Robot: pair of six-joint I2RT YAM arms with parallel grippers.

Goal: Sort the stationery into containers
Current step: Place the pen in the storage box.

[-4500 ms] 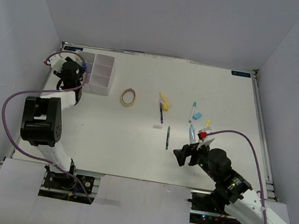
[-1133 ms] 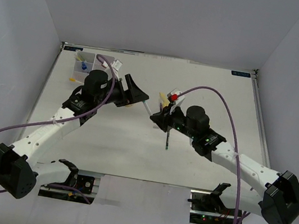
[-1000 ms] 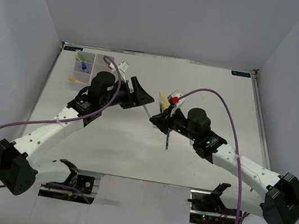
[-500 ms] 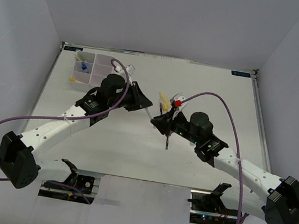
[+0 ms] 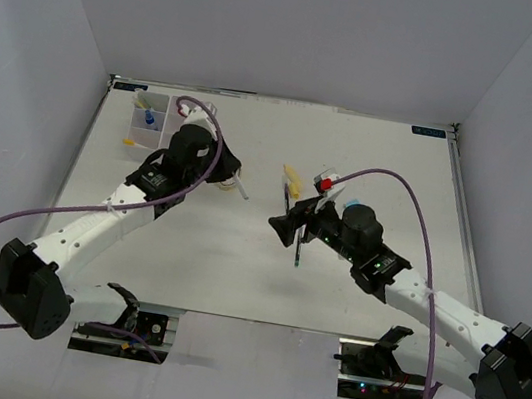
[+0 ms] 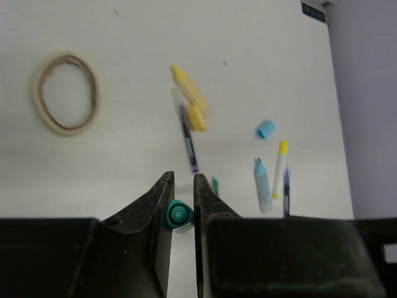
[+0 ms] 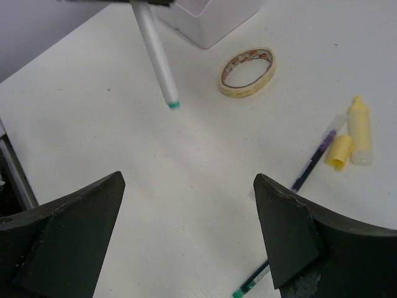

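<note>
left gripper (image 6: pixel 182 186) is clamping white marker (image 7: pixel 156 56) by one end, aloft near tape ring (image 7: pixel 248 73) | right gripper (image 7: pixel 187 186) is gaping, holding nothing | advice: swinging far-left to tray (image 5: pixel 163 102), lowering tip-first into a compartment before releasing, since the long body may be catching the rim

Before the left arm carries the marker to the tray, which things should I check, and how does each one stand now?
1. Left gripper shut on the white marker: ok.
2. Right gripper open, nothing between its jaws: ok.
3. Grip near the marker's middle: not ok. Most of its length hangs free below the grip.
4. Tape ring apart from the marker tip: ok.
5. Free compartment in the white tray: cannot tell. In the top view the left arm covers part of it.
</note>
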